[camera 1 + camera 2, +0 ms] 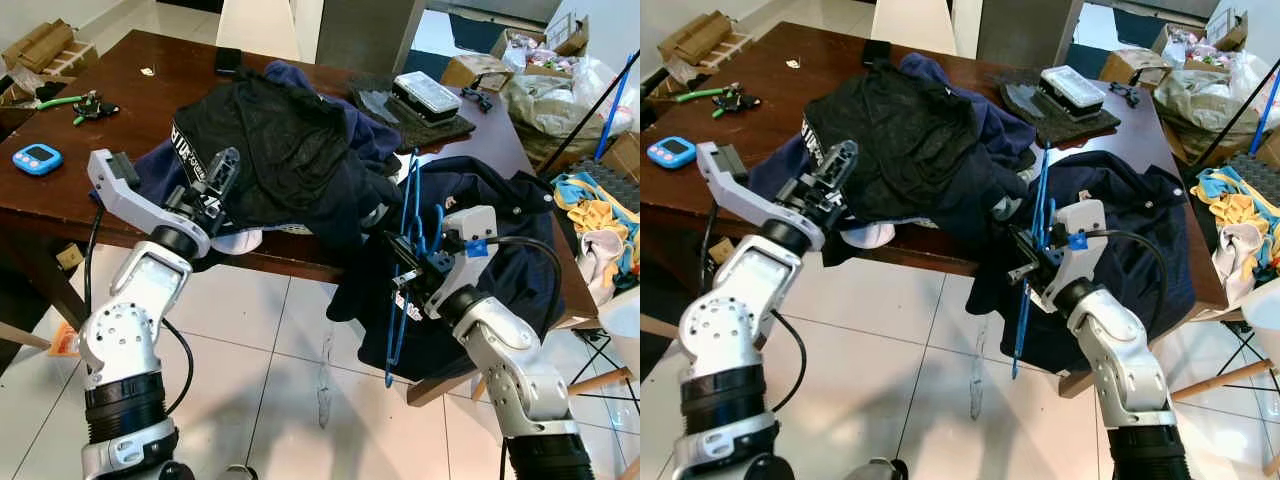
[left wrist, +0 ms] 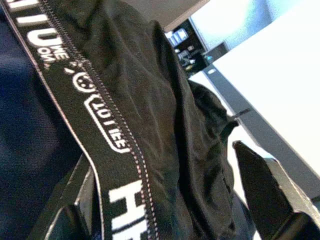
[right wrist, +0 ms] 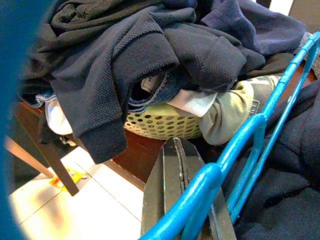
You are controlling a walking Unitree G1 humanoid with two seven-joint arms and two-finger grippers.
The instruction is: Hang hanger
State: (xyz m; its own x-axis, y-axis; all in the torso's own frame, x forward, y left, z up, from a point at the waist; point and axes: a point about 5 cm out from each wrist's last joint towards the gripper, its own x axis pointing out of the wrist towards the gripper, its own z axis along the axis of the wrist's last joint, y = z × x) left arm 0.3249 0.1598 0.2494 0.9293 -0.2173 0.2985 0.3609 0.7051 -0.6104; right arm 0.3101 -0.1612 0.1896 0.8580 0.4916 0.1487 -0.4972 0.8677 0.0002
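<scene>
My right gripper [image 1: 396, 252] is shut on a blue plastic hanger [image 1: 404, 300] at the table's front edge. The hanger stands nearly upright, its lower end hanging below the tabletop. In the right wrist view the fingers [image 3: 175, 185] press together with the hanger's blue bars [image 3: 240, 145] crossing them. Behind the hanger a navy garment [image 1: 510, 230] drapes over the table corner. My left gripper [image 1: 228, 160] is open against a black garment [image 1: 270, 130] atop the clothes pile. A band with white lettering [image 2: 110, 140] lies between its fingers.
The dark wooden table [image 1: 70, 200] carries a blue timer [image 1: 37, 158], a green-handled tool [image 1: 82, 102] and a black tray with a box [image 1: 427, 94]. A pale yellow basket [image 3: 160, 125] sits under the pile. Boxes and laundry [image 1: 590, 215] crowd the right. White tiles lie below.
</scene>
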